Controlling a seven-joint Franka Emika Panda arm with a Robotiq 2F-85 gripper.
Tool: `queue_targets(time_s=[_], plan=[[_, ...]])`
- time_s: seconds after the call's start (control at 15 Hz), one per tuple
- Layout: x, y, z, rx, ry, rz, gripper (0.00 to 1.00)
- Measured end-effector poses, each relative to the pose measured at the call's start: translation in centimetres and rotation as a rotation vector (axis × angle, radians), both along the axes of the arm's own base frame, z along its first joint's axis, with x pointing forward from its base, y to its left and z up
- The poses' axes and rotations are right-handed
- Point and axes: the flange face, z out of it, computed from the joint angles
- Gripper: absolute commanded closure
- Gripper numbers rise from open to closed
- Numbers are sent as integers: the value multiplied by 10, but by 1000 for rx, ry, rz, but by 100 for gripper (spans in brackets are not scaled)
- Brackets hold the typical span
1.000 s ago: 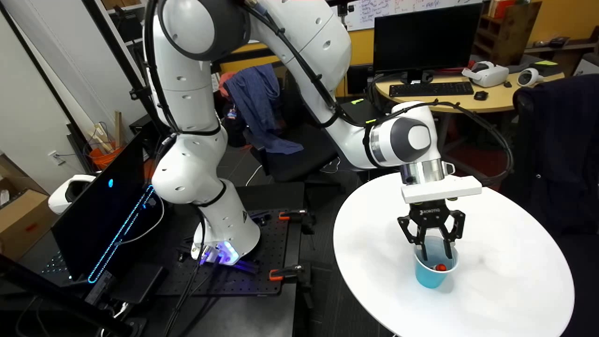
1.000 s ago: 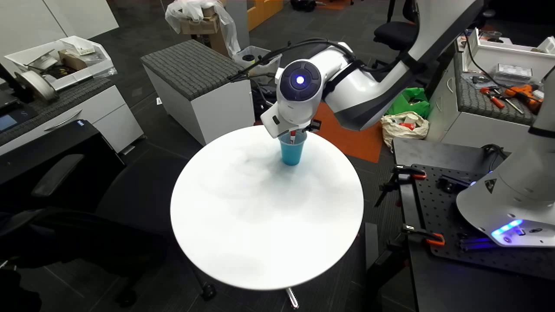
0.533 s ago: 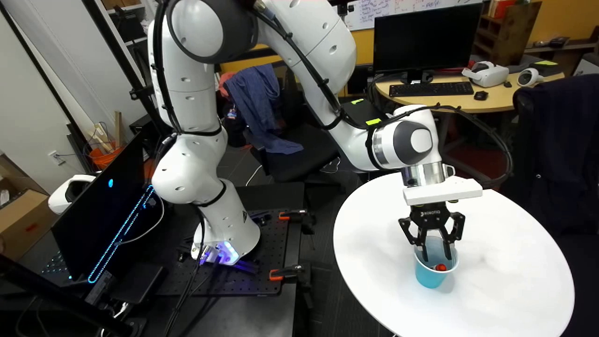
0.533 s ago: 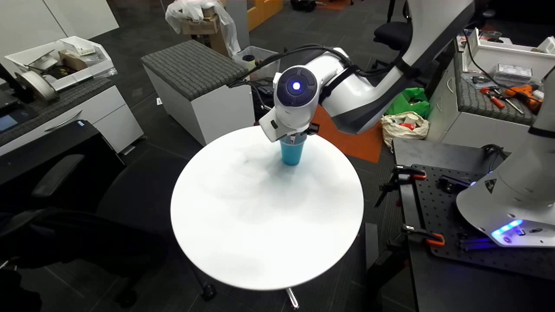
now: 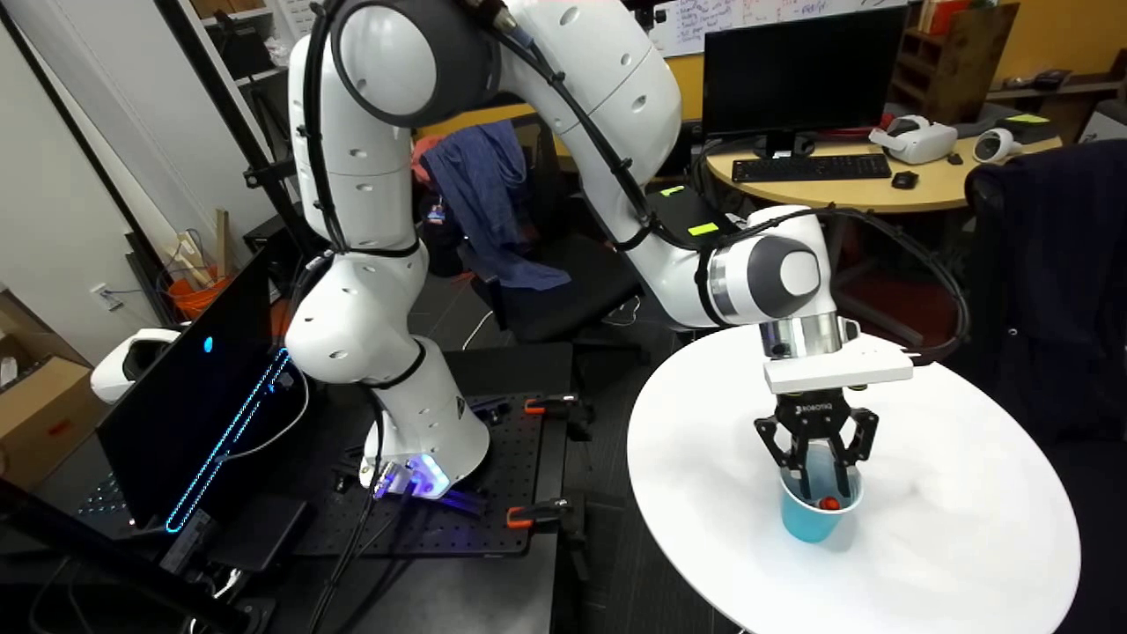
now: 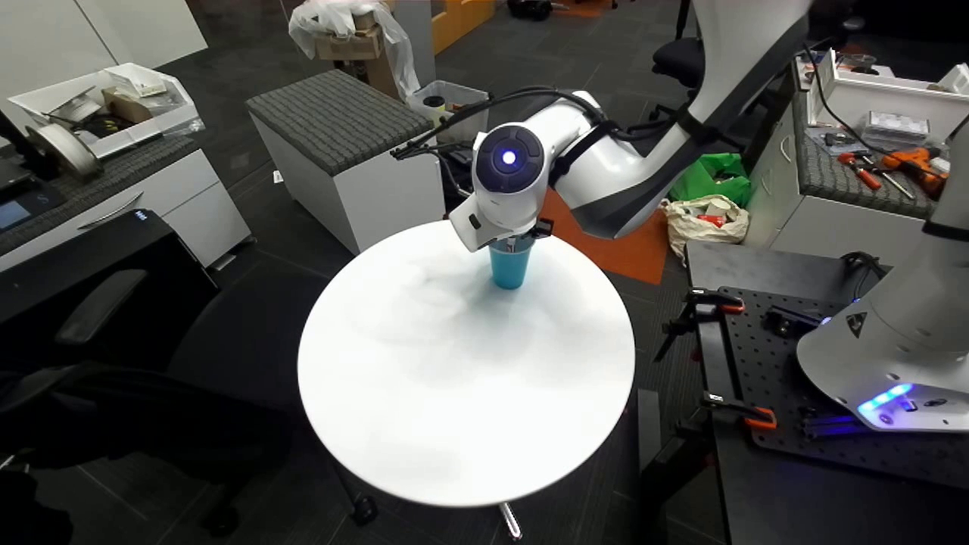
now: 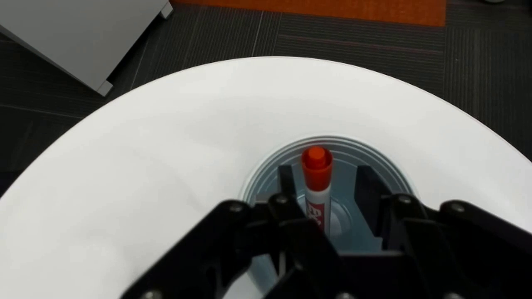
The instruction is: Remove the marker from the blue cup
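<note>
The blue cup (image 5: 806, 526) stands upright on the white round table; it also shows in an exterior view (image 6: 509, 270) and in the wrist view (image 7: 347, 182). The marker (image 7: 318, 178), with a red cap and a white body with a red label, stands in the cup, cap up. Its red end shows inside the cup in an exterior view (image 5: 829, 504). My gripper (image 5: 824, 490) is open, with its fingertips at the cup's mouth. In the wrist view, its fingers (image 7: 326, 170) are on either side of the marker, which is nearer the left finger. The marker's lower end is hidden.
The white round table (image 6: 454, 393) bears the cup. The cup stands near the table edge, by a grey-topped cabinet (image 6: 341, 113). A black chair (image 6: 235, 333) is beside the table. The arm's base stands on a black bench (image 5: 493, 581).
My gripper has moved down a little, its fingertips sinking lower at the cup's mouth. It stays open. The cup and marker have not visibly moved.
</note>
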Motion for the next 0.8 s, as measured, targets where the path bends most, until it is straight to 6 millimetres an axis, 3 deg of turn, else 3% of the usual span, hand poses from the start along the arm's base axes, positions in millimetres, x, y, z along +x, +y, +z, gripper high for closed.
queue_targets(time_s=[0.53, 0.67, 0.73, 0.8], plan=[[6, -7, -10, -7, 15, -20, 56], [7, -9, -13, -12, 21, -25, 81], [8, -9, -14, -15, 24, -28, 83], [8, -10, -15, -18, 27, -30, 92]])
